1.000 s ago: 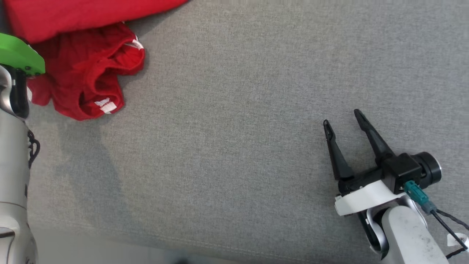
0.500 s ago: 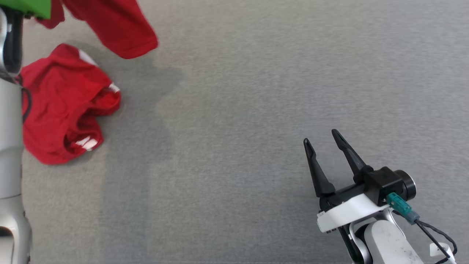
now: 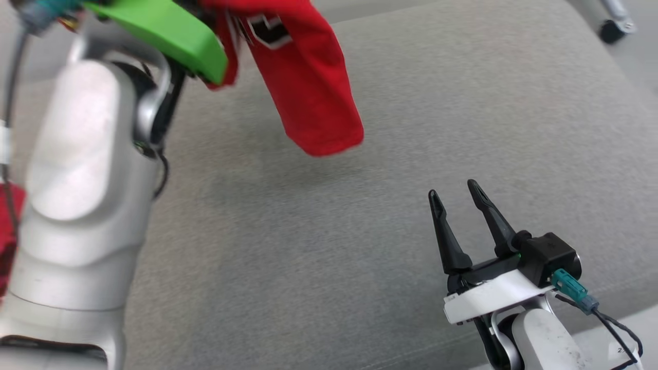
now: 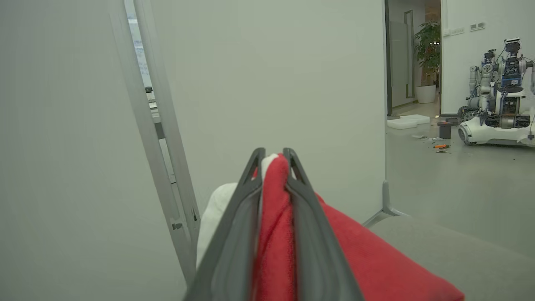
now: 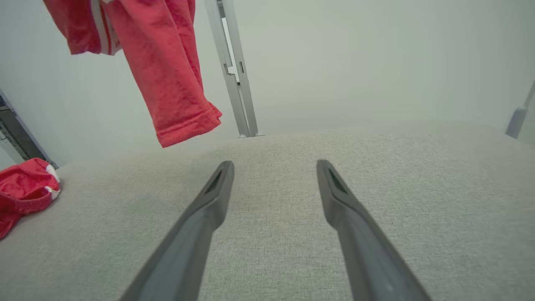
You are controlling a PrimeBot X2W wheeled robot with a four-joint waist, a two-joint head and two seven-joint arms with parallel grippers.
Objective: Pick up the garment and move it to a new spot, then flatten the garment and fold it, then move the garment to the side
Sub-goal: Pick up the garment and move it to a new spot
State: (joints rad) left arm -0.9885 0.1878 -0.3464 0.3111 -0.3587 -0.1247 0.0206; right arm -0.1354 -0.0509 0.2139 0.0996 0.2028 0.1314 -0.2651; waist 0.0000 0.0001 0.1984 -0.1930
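A wide grey upholstered cushion (image 3: pixel 370 267) spreads across the head view, its woven cover bare under both arms. Behind it in the left wrist view stands a pale partition wall (image 4: pixel 271 75) with a slanted metal post (image 4: pixel 159 138) beside it.

The left arm (image 3: pixel 87 195), pale and bulky, rises at the left of the head view, with a bright green cover (image 3: pixel 159 31) at its wrist. From it hangs the red garment (image 3: pixel 308 87), draped down toward the middle of the cushion, with a black-and-white emblem near the top. In the right wrist view the red garment (image 5: pixel 167 75) dangles with its hemmed lower edge clear of the cushion, a white stripe showing on a fold higher up.

The left gripper (image 4: pixel 273 155) is pinched narrow on the red garment, a bunched fold of red cloth and a bit of white squeezed between its two dark fingers.

The right gripper (image 3: pixel 452 187) sits low over the cushion at the lower right, its fingers spread wide with nothing between them, well apart from the hanging cloth.

A second, crumpled red piece with white trim (image 5: pixel 25 188) lies on the cushion's far left.

Through an opening, another wheeled robot (image 4: pixel 497 104) stands on the floor, with a potted plant (image 4: pixel 426 46) beyond it.
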